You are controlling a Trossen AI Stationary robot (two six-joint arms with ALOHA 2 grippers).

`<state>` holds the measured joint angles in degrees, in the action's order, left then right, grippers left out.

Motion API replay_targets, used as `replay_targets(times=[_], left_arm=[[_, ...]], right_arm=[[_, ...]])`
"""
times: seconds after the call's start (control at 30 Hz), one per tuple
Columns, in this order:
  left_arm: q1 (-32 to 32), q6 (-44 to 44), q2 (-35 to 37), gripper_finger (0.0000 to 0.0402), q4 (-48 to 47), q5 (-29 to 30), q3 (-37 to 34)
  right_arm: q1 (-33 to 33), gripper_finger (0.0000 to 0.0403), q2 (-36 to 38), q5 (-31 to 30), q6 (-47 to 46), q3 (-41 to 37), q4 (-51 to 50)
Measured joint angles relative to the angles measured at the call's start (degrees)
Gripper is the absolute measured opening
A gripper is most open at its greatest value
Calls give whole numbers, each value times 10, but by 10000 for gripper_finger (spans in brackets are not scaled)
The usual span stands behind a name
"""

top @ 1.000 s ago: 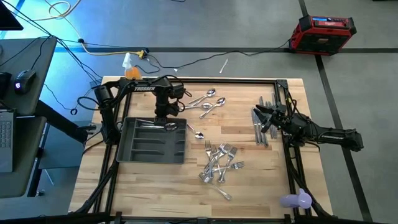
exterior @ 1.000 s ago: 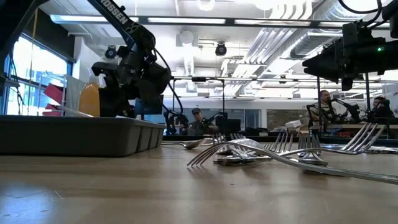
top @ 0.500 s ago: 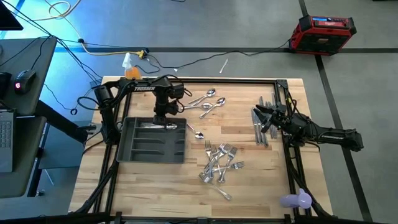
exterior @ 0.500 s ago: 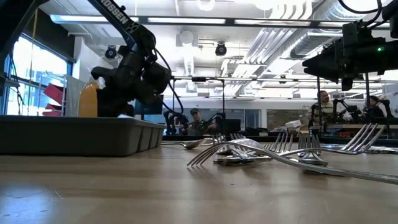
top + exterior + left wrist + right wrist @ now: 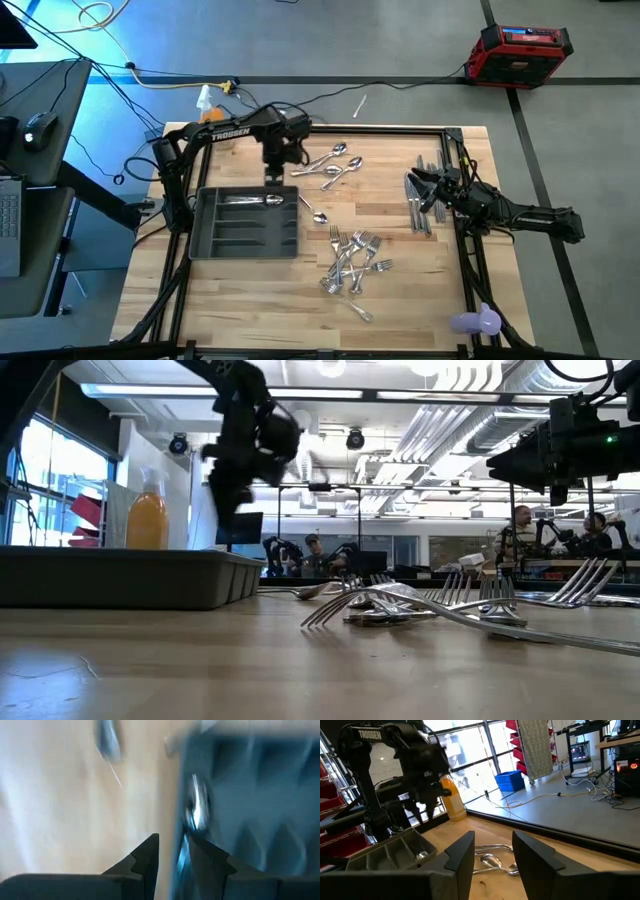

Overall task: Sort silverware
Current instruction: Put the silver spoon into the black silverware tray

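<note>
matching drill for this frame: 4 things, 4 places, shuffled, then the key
Things:
1. forks
2. knives
3. tray
4. left tool

Places:
A. by the right tool, right side of the table
B. table's left side, a spoon in its top slot
C. heaped near the table's middle front
D. above the tray's far edge, open and empty

Pairs: 1-C, 2-A, 3-B, 4-D

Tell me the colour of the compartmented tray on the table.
The tray is dark grey, shown best in the high view.
</note>
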<state>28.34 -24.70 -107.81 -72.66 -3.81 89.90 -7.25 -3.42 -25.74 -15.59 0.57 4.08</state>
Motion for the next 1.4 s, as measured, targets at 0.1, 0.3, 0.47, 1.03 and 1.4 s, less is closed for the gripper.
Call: replay_targets(times=[0.1,0.3,0.47,1.03,1.4], left_arm=[[-13,-7,-2,87,100,-2,0],[-29,-15,-53,96,217,-19,0],[-29,-27,-115,109,248,-23,13],[-4,-43,-217,116,260,0,113],[2,-57,-217,56,267,-11,115]], right_arm=[[0,121,0,0,0,0,0],[0,121,0,0,0,0,0],[0,121,0,-2,0,0,0],[0,121,0,-1,0,0,-1],[0,121,0,-2,0,0,-1]])
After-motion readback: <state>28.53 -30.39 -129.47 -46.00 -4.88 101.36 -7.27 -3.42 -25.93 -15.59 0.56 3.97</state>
